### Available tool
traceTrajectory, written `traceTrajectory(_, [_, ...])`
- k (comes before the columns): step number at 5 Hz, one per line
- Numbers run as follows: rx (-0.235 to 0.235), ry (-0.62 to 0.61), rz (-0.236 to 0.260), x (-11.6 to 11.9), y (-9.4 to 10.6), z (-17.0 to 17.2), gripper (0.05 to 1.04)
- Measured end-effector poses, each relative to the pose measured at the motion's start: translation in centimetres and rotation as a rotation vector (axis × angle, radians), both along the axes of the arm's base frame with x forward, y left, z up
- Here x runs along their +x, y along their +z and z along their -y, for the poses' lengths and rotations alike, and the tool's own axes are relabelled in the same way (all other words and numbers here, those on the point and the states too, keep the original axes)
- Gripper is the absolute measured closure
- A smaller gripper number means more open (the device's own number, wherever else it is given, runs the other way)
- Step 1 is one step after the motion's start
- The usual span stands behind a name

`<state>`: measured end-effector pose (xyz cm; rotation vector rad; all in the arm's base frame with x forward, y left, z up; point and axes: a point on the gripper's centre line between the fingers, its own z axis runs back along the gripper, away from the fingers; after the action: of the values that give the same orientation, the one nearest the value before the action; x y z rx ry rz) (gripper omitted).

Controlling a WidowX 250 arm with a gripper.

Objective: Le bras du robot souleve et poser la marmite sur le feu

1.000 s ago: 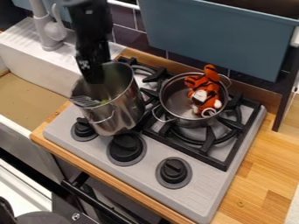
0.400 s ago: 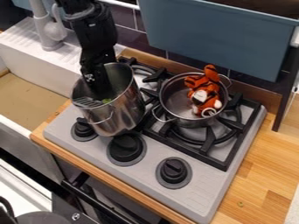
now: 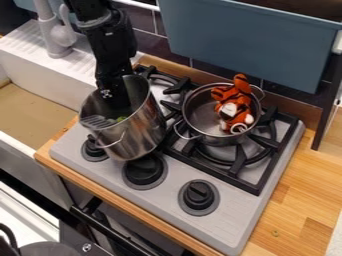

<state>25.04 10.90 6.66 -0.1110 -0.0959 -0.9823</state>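
Premises: a kitchen, or a kitchen mock-up; which of the two cannot be determined. Directly beneath the gripper [image 3: 119, 104] and extending toward the viewer: a grey hob [image 3: 220, 227] with black pan grates [image 3: 212, 172] and round black control knobs [image 3: 198, 195]. Around the gripper's lower end, a tall steel pot [image 3: 139, 136]; to its right, a shallower steel pot [image 3: 215, 139]. Left of the gripper: a white sink [image 3: 60, 82] with a pale tap [image 3: 50, 30]. Behind it: dark wall tiling [image 3: 150, 45]. Right of it, beyond the hob: a wooden worktop [image 3: 300, 185].
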Motion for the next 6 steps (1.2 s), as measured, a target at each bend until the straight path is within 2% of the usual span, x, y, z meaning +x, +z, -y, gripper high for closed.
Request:
traceTrajectory(1, [0.015, 0.029, -0.016, 0.5, 0.8, -0.3, 0.675])
traceTrajectory(2, [0.037, 0.080, -0.026, 1.3, 0.9, -0.7, 0.896])
traceTrajectory(3, [0.071, 0.112, -0.034, 2.0, 1.0, -1.2, 1.017])
traceTrajectory(5, [0.130, 0.166, -0.027, 3.2, 1.0, -2.0, 1.030])
traceTrajectory(6, [0.145, 0.216, -0.022, 4.9, 1.5, -3.0, 1.030])
